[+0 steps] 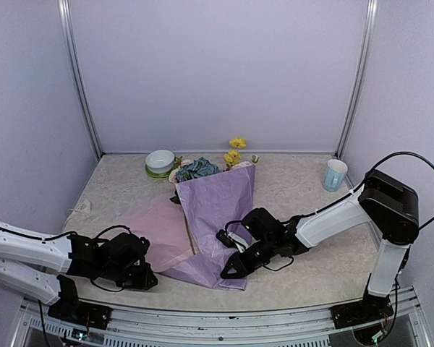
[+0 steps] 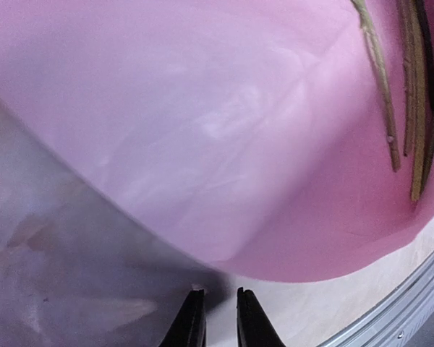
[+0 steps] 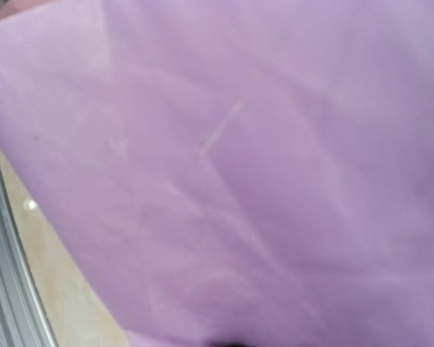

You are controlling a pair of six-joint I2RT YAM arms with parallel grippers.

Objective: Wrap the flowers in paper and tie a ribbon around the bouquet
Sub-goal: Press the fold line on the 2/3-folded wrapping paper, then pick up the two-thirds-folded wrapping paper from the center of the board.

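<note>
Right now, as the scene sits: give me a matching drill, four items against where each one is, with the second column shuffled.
Items:
1. bowl
2. cup
3. paper
4. left gripper

Places:
A. far right of the table
B. centre, folded over the flowers
C. far side, just left of the flowers
D. near left, low at the paper's corner

Pairs: 1-C, 2-A, 3-B, 4-D
</note>
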